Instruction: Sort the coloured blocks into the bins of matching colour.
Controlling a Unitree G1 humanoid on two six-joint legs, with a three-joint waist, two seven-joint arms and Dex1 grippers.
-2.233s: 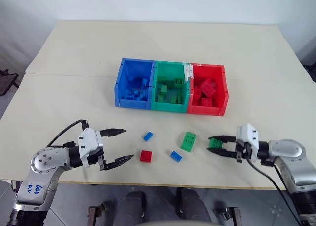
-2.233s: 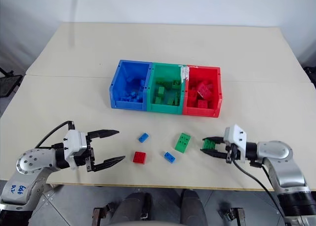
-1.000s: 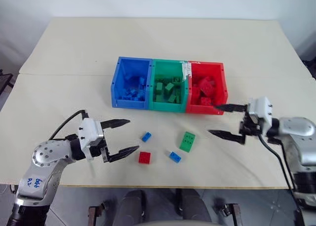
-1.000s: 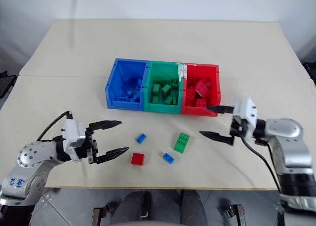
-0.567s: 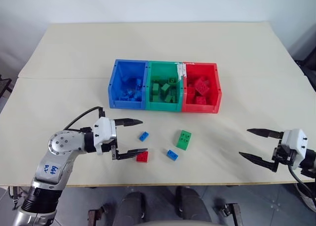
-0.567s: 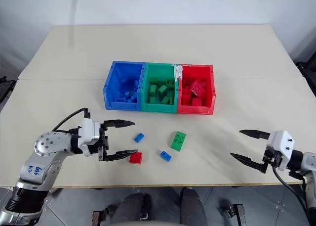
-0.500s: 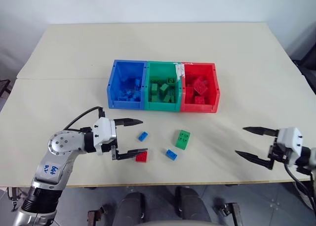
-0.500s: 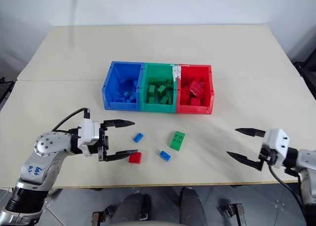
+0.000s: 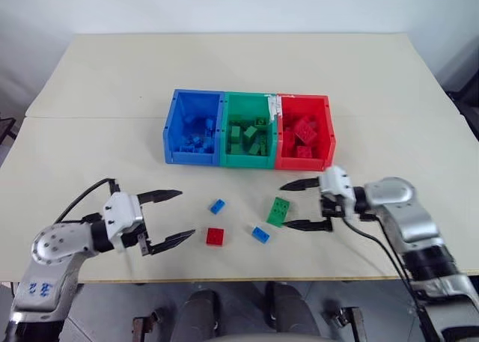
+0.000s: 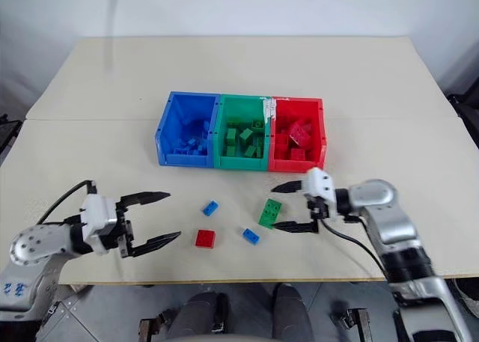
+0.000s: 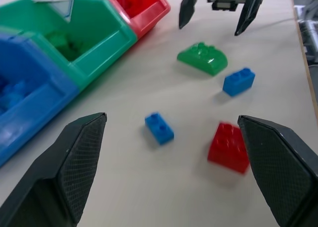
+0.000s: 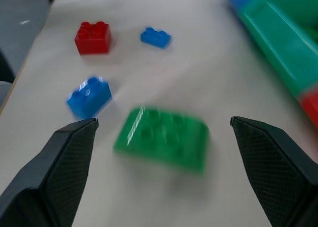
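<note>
Four blocks lie loose on the table in front of the three joined bins, and both arms hang near them with nothing held. At the far left, the left gripper stands wide and empty, pointing toward the red block; it is well short of it, so a close from here would likely catch air, or clip a corner and skid the block away. Next along, the small blue block sits nearer the bins, with the second blue block just right of the red one. These three lie close together, so a wide reach for one could nudge a neighbour out of place. Further right, the green block lies flat, tilted relative to the bin row, just beside the fingertips of the right gripper, whose jaws are spread wide and bare on either side of its line. Since the block sits askew to the jaws, I judge a squeeze could twist it or pop it out sideways. Behind, the blue bin, green bin and red bin hold only some blocks at the bottom; a drop released over a shared wall could land in the wrong colour.
</note>
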